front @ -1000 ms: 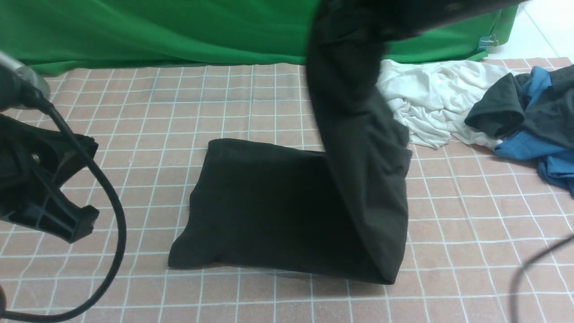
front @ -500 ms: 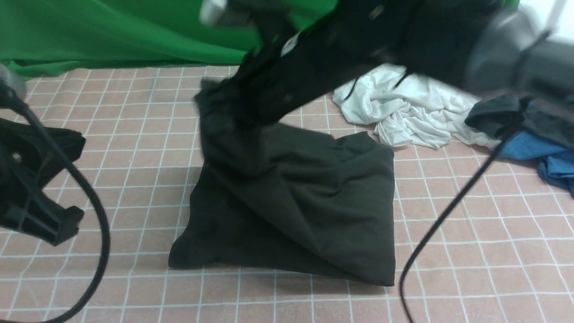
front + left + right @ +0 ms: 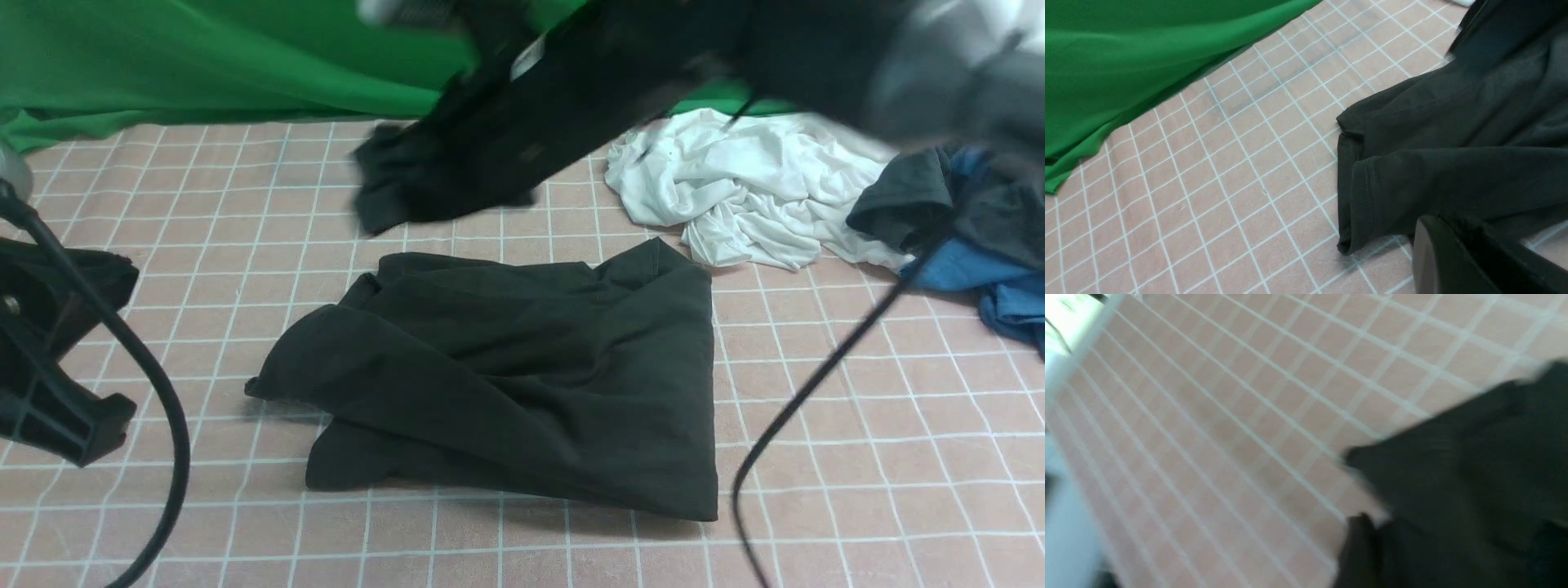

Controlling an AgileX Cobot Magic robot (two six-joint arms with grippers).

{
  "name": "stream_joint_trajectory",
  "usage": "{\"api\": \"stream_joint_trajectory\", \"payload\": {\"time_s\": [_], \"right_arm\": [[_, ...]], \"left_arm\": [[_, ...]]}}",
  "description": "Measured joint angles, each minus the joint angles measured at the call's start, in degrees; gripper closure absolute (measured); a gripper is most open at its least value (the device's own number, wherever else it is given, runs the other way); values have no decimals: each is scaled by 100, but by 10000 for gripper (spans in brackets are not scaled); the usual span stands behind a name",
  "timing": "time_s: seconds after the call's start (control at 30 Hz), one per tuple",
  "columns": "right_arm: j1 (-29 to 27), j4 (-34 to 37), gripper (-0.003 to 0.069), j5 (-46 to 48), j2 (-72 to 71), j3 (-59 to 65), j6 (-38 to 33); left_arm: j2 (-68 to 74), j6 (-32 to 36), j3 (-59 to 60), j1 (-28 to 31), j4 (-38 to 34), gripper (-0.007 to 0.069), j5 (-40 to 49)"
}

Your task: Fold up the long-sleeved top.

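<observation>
The pink checked table cover (image 3: 857,392) spreads beneath both my grippers, and the green backdrop cloth (image 3: 204,65) hangs along its far edge, beyond them. The long-sleeved top (image 3: 522,384) lies on the cover between my two arms. It sits below and toward me from my right gripper (image 3: 392,192) and off to the right of my left gripper (image 3: 73,425). The top is a loose, creased black bundle, with one flap draped across it toward my left side. My left wrist camera shows its stitched hem edges (image 3: 1359,183) resting on the checks just beside my left fingertip (image 3: 1453,261). A crumpled white garment (image 3: 735,196) lies to the right of my right gripper, toward the backdrop. Farther right again, a charcoal-grey garment (image 3: 906,204) is heaped together with a blue one (image 3: 963,269), well apart from the top. My right arm reaches across the scene from the right as a dark smear of motion. The gripper at its end hangs above the cover, beyond the top's far left corner. Its jaws are apart, but it is too blurred for me to tell whether any cloth is between them. My left gripper is held high at the left edge with its jaws together on nothing, and its black cable (image 3: 163,392) loops down beside it.
</observation>
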Motion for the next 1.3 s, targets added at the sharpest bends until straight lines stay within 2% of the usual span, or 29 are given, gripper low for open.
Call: {"api": "stream_joint_trajectory", "payload": {"time_s": [0.07,0.17,0.2,0.23,0.27,0.4,0.6,0.87,1.13,1.3], "right_arm": [[-39,-896,356,501,-263,-12,69],[-39,-1427,535,554,-370,282,148],[-25,-1503,578,359,-341,470,148],[-17,-1521,589,192,-322,550,139],[40,-1576,619,-382,-149,887,13],[224,-1607,627,-999,402,1180,-243],[387,-1601,627,-1126,944,1224,-451],[714,-1039,627,-555,998,1224,-1087],[1267,-901,627,-373,998,1224,-1195],[1486,-870,627,143,998,1224,-1189]], "left_arm": [[0,-118,0,0,84,604,-38],[0,-249,0,0,148,604,-76],[0,-252,0,0,172,604,-83],[0,-252,0,0,176,604,-90],[0,-261,0,0,178,604,-110],[0,-276,0,0,165,604,-109],[0,-276,0,0,147,604,-109],[0,-276,0,0,128,604,-201],[0,-276,0,0,122,604,-197],[0,-276,0,0,122,604,-144]]}}
